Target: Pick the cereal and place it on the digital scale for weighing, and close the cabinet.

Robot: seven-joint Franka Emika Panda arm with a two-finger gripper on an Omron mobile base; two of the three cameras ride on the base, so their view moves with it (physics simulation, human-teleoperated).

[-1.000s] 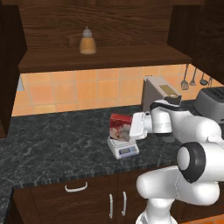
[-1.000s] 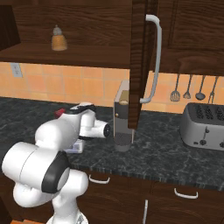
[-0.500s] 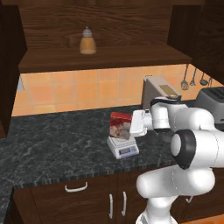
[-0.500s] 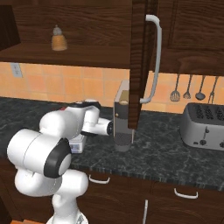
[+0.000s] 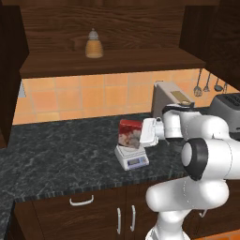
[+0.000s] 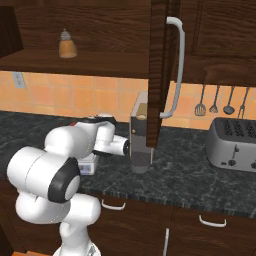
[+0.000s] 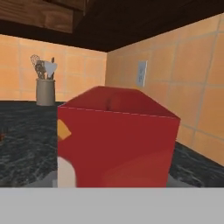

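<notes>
1 cereal (image 5: 130, 133) upright on digital scale (image 5: 132, 158) | fingers (image 5: 143, 132) beside it, grip unclear | cabinet (image 6: 159, 70) door open

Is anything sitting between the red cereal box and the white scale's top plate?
Nothing visible: the red cereal box already stands on the small white-grey digital scale, with the tool beside it.

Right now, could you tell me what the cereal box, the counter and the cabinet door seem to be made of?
The cereal looks like matte printed cardboard: flat red faces, sharp folded edges. The counter seems polished stone, dark with pale speckled veins, possibly granite. The cabinet door looks like dark brown wood with visible grain; its long handle appears brushed metal, silver-grey.
</notes>
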